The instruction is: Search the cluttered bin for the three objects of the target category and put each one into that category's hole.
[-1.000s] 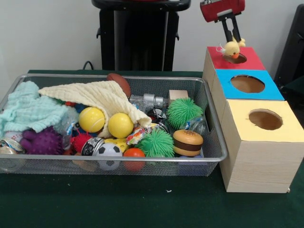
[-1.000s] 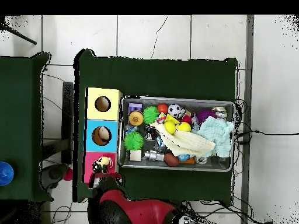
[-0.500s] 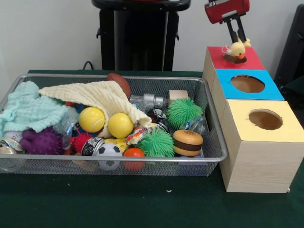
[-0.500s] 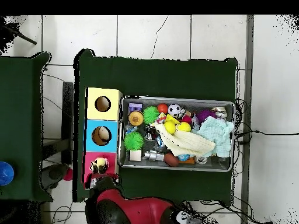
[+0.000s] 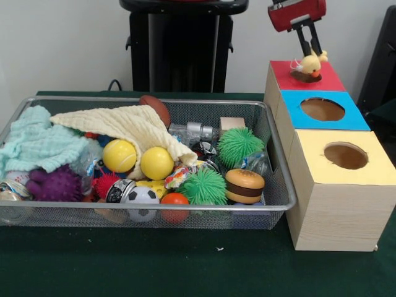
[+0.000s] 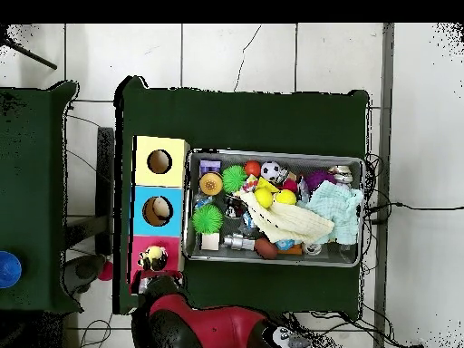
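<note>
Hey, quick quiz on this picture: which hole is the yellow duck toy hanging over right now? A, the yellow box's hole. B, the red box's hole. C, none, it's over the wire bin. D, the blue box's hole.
B: the pincer holds the yellow duck toy right above the dark hole in the red box, the one farthest back in the front view.
</note>
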